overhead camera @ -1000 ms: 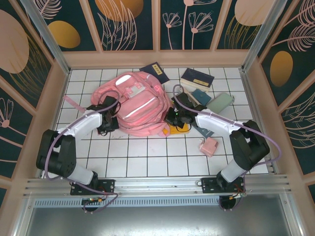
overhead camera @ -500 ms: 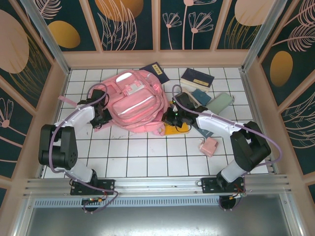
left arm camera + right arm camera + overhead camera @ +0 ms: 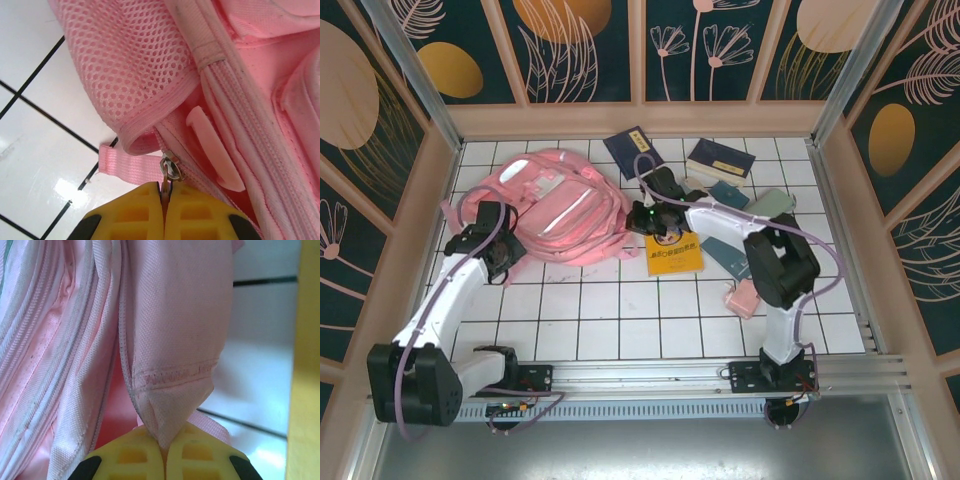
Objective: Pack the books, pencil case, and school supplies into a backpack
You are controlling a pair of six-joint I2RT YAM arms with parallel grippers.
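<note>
A pink backpack (image 3: 560, 205) is seen far left on the tiles (image 3: 620, 310). Its zipper pull (image 3: 169, 169) is pinched in the closed left gripper (image 3: 164, 195); a fabric corner (image 3: 175, 400), possibly a strap end, is clamped by the closed right gripper (image 3: 162, 447).

The worktop (image 3: 620, 320) is glossy white tile with dark grid lines. Dark teal wall panels (image 3: 585, 50) with pale flowers and orange ovals stand in a beige frame (image 3: 640, 118). A metal rail (image 3: 640, 375) runs along the near edge.
</note>
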